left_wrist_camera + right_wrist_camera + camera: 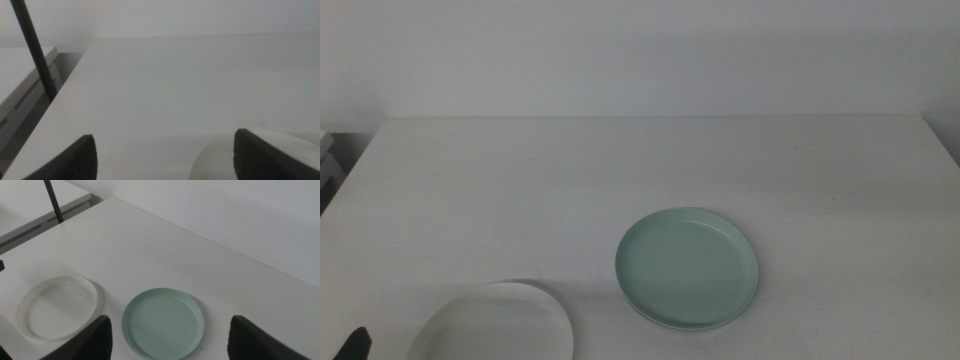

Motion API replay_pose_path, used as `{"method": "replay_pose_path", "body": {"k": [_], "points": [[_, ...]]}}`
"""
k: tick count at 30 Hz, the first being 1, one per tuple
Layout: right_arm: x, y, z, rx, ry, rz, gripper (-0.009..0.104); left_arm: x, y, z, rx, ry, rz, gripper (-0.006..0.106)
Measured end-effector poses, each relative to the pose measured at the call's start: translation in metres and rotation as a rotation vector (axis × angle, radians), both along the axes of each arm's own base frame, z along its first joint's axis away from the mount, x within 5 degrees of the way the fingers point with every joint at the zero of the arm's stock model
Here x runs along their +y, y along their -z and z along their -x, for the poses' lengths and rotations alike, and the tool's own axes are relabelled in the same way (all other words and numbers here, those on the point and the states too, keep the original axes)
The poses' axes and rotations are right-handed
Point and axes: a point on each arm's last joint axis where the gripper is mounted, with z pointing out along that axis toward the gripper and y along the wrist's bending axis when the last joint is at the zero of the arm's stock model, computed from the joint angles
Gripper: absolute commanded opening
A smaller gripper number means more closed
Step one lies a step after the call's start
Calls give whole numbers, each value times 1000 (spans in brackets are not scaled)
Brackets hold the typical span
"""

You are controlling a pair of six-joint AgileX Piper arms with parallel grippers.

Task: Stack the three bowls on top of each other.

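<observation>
Mint green bowl [687,268] sits apart from a paler one; both grippers gape empty, so you need the white bowl [500,325] next.

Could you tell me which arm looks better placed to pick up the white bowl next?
Probably the left: the left gripper, jaws open, sits right beside the white bowl, while the right gripper hovers nearer the mint green bowl.
</observation>
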Motion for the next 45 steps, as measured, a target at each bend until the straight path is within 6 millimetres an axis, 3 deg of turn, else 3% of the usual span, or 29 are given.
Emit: {"method": "replay_pose_path", "body": {"k": [4, 9, 14, 21, 33, 45], "points": [[0, 0, 0, 0, 0, 0, 61, 2, -9, -2, 29, -43, 41, 90], [0, 0, 0, 0, 0, 0, 61, 5, -72, -19, 144, -93, 90, 90], [0, 0, 0, 0, 0, 0, 61, 7, -130, -41, 401, -94, 105, 90], [0, 0, 0, 0, 0, 0, 61, 9, -163, -64, 690, -92, 117, 90], [0, 0, 0, 0, 0, 0, 61, 10, -155, -90, 793, -80, 142, 90], [0, 0, 0, 0, 0, 0, 61, 9, -80, -167, 1153, 112, 107, 90]]}}
